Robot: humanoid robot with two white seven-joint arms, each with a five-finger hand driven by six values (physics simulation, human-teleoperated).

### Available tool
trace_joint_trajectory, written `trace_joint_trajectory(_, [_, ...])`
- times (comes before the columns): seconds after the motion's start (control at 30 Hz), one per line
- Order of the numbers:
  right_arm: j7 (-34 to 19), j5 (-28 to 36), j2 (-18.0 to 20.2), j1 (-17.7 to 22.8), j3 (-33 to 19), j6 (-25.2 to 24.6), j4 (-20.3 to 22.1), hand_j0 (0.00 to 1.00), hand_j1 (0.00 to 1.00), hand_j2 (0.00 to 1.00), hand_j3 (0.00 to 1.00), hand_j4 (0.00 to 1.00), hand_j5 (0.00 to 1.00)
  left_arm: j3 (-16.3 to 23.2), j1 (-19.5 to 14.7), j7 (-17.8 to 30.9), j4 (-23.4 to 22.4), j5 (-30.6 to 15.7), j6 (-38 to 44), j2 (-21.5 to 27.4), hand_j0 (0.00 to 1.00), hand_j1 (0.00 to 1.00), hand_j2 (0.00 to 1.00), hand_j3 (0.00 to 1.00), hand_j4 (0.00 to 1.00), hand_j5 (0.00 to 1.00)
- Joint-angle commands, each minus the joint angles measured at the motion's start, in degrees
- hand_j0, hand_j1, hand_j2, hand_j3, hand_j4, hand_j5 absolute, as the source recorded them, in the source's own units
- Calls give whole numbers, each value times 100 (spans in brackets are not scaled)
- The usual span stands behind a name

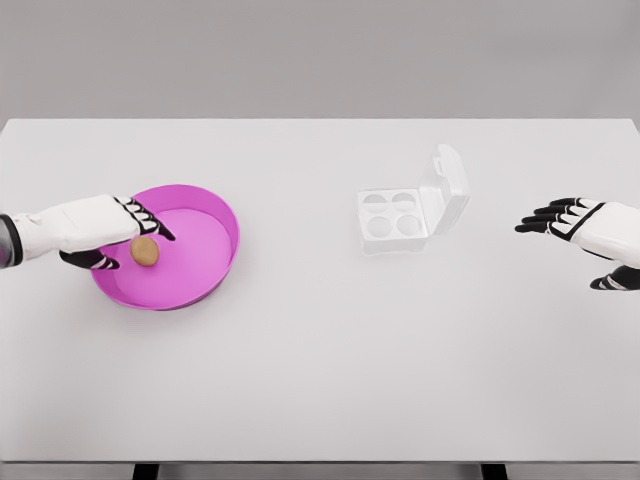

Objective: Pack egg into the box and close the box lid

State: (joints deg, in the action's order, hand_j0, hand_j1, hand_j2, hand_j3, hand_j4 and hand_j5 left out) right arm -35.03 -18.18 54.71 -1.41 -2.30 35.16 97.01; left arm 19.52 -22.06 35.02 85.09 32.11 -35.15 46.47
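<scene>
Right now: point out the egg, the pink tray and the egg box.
egg (146,251), head view, middle of shell.
pink tray (226,212), head view, right rim.
egg box (392,213), head view, base between the cups.

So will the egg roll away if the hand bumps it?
Probably a little: the egg looks round and smooth, so it may roll or slip. The pink bowl has a raised rim that should stop it. The left hand probably needs a gentle grip.

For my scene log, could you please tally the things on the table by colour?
Pink: 1, the tray
Brown: 1, the egg lying in the tray
White: 1, the box, lid open, four empty cups
Total: 3
</scene>
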Motion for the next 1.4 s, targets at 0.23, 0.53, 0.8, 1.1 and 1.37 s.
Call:
trace_joint_trajectory(0.23, [3,42,31,79,2,-16,-15,100,100,100,100,100,100,17,-9,-2,-98,41,15,-41,80,80,80,80,80,80])
trace_joint_trajectory(0.53, [3,-54,-4,35,46,-16,-489,100,100,100,100,100,100,26,-9,-2,-98,41,15,-50,79,79,79,79,79,79])
trace_joint_trajectory(0.8, [3,-300,-118,-1204,1338,-16,-1465,100,100,100,100,100,100,35,-18,-2,-107,41,15,-68,78,78,78,78,78,78])
trace_joint_trajectory(1.1, [3,-406,-557,-2057,1716,-16,-2186,100,100,100,100,100,100,79,-18,-2,-107,41,15,-85,76,76,76,76,76,76])
trace_joint_trajectory(1.37, [3,-371,-557,-2127,1707,-16,-2177,100,100,100,100,100,100,79,-18,-2,-107,42,15,-94,76,76,76,76,76,76])
